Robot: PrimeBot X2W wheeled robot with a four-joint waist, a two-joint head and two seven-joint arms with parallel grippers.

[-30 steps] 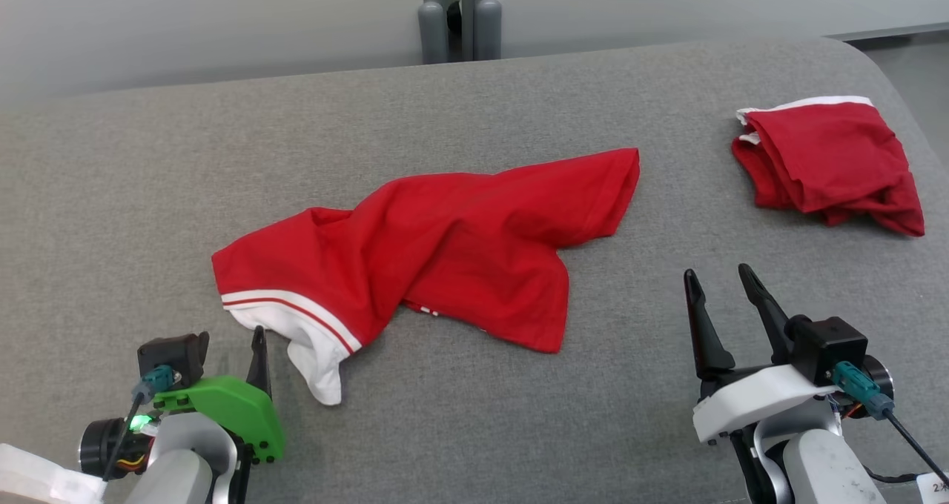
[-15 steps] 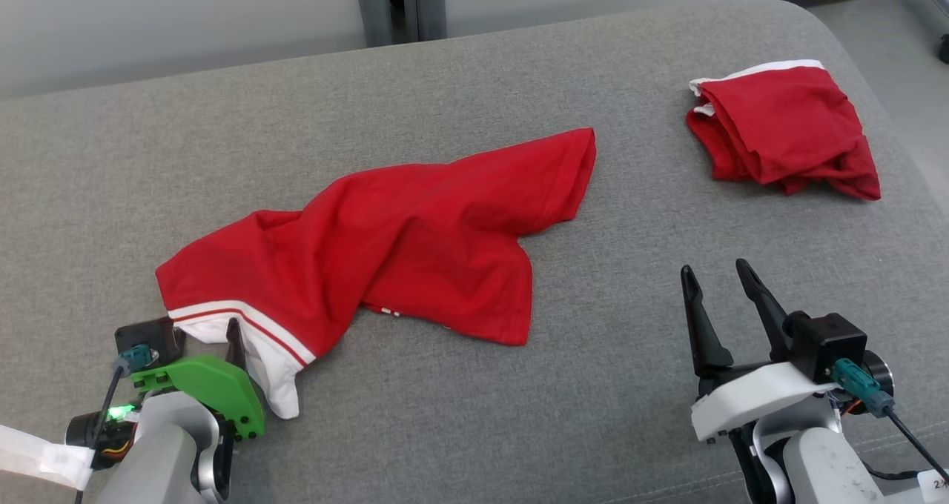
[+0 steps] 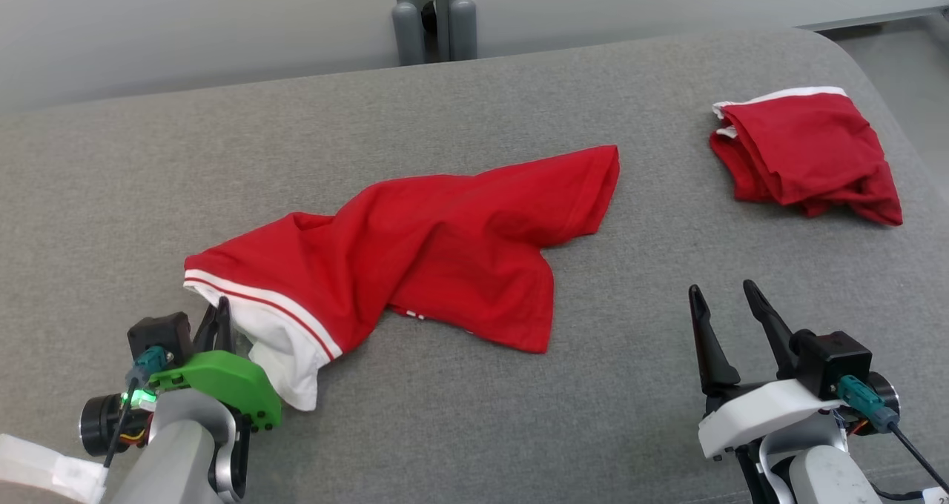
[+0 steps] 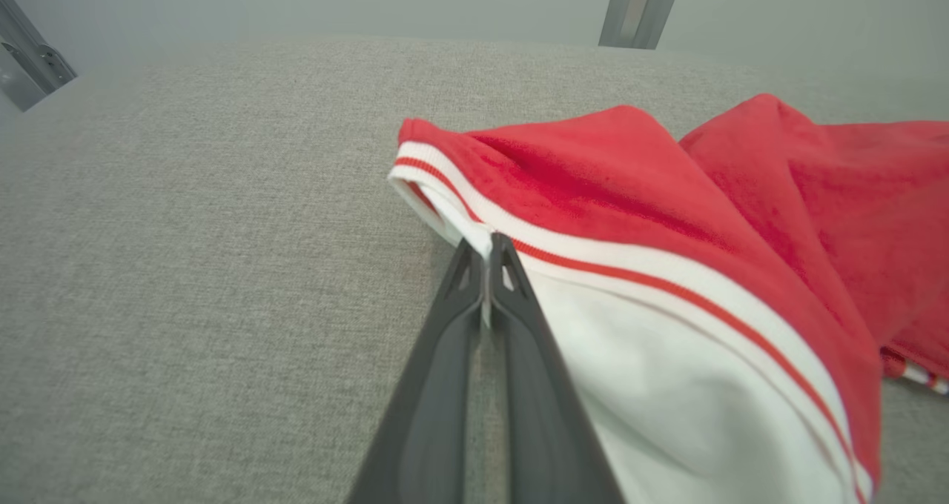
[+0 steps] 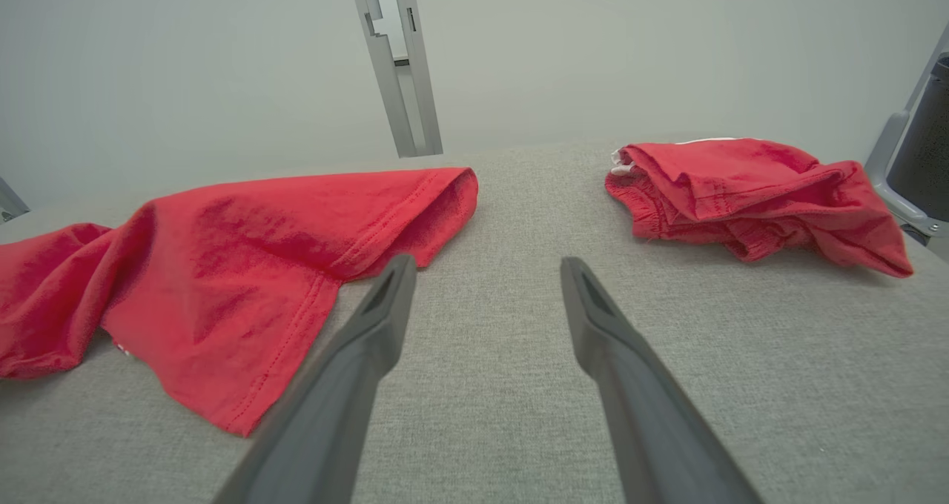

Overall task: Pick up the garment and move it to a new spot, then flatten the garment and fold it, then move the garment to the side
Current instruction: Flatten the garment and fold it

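On grey cushion, left gripper tight on garment hem, right gripper agape.

Green wrist cover, dark jaws

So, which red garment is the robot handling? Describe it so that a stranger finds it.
On the grey cushion, look at the middle, toward the robot's left. The garment sprawls there unfolded, its white striped band pinched by the left gripper. The other red garment lies folded, untouched, at the far right.
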